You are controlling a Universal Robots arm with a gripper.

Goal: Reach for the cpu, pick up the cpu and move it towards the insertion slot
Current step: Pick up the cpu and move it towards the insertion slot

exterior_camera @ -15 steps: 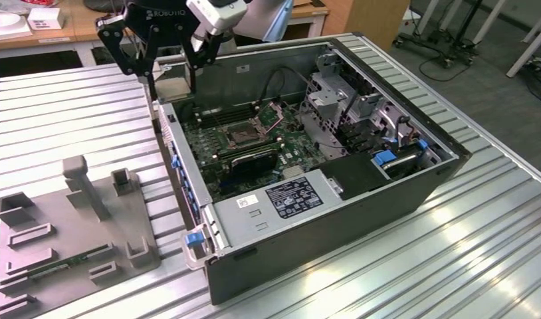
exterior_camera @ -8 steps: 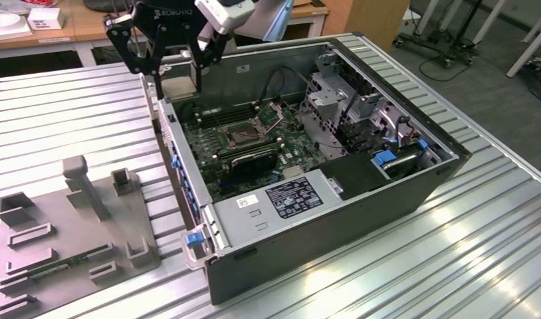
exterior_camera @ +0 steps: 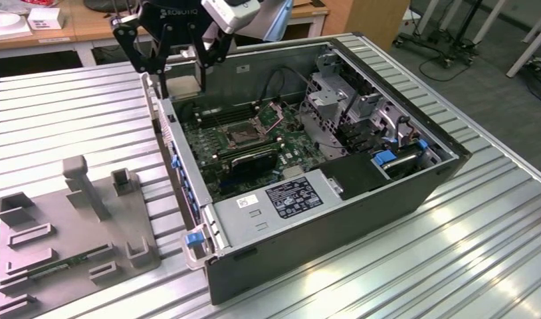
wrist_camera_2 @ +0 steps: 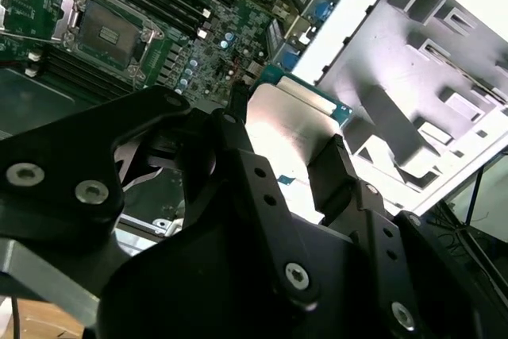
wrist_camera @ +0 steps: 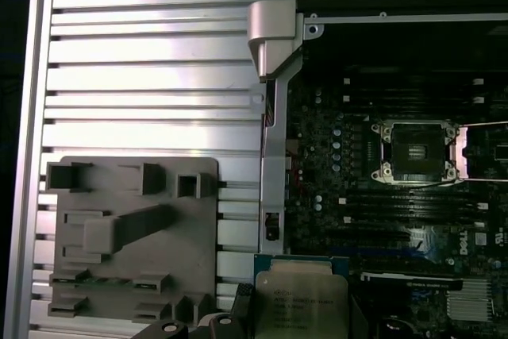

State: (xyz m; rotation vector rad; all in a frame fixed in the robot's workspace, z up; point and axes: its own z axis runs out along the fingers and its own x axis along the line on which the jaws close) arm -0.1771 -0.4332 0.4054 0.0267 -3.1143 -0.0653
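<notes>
My gripper point(exterior_camera: 183, 81) hangs above the far corner of the open computer case, at the exterior view's upper left, shut on the cpu point(exterior_camera: 183, 88). In the second wrist view the cpu point(wrist_camera_2: 287, 117) is a flat silvery square with a green rim, clamped between the black fingers point(wrist_camera_2: 333, 172). The first wrist view shows the cpu point(wrist_camera: 305, 299) over the case's side wall. The insertion slot point(exterior_camera: 238, 136) is a dark square socket with a metal frame on the green board, lower and toward the case's middle. It shows with its lid raised in both wrist views point(wrist_camera_2: 111, 31) point(wrist_camera: 414, 148).
A grey plastic tray point(exterior_camera: 71, 226) lies on the slatted metal table at the exterior view's left, with a green memory stick point(exterior_camera: 62, 266) in it. The case wall point(wrist_camera: 270, 156) stands between tray and board. Drive cages point(exterior_camera: 359, 113) and cables fill the case's right side.
</notes>
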